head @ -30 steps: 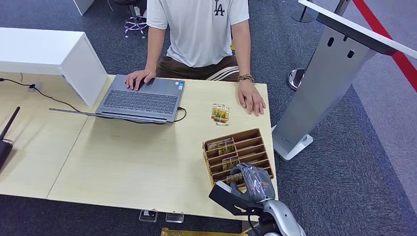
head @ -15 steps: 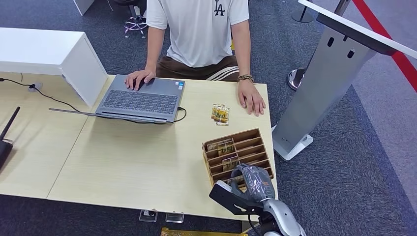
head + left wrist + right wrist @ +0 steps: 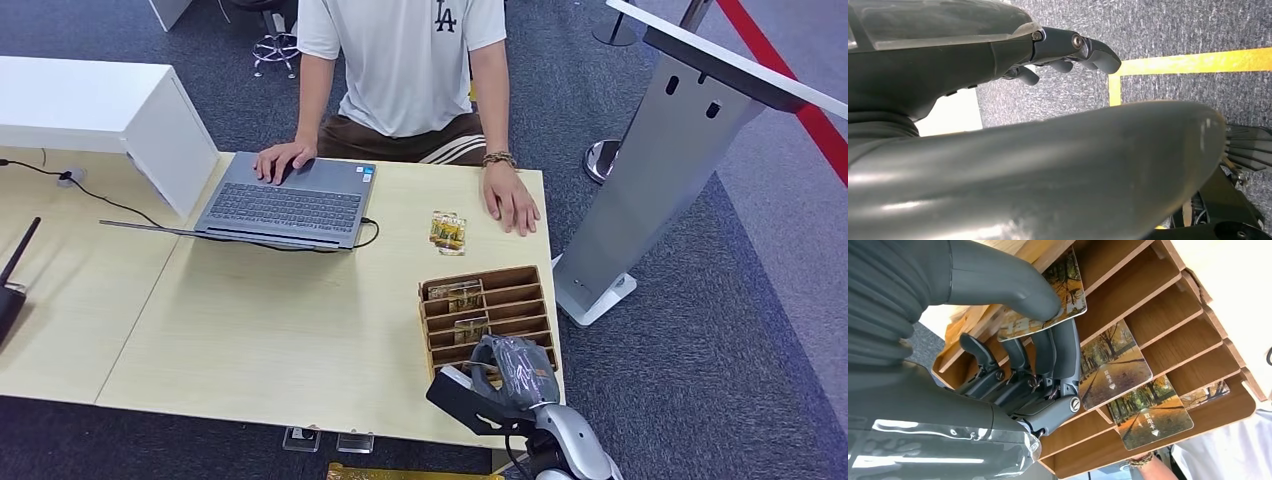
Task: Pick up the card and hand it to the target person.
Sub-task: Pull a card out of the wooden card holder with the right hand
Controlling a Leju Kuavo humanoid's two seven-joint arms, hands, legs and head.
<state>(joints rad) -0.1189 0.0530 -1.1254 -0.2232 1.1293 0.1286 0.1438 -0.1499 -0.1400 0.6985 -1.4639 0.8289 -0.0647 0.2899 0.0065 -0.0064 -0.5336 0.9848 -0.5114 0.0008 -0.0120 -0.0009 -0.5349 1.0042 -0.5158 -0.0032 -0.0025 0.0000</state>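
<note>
A wooden slotted card rack stands near the table's front right corner, with picture cards in its slots. My right hand is at the rack's near end. In the right wrist view, its thumb presses an autumn-scene card against the fingers beneath, at a slot of the rack. Three more cards stand in slots beside it. The person sits across the table with one hand flat on it. My left hand hangs over the carpet holding nothing.
A laptop lies open under the person's other hand. Loose cards lie on the table beyond the rack. A white box stands at the back left, and a grey stand right of the table.
The rack has turned squarer to the table edge and its far end has swung slightly to the right. My right hand stays at its near end.
</note>
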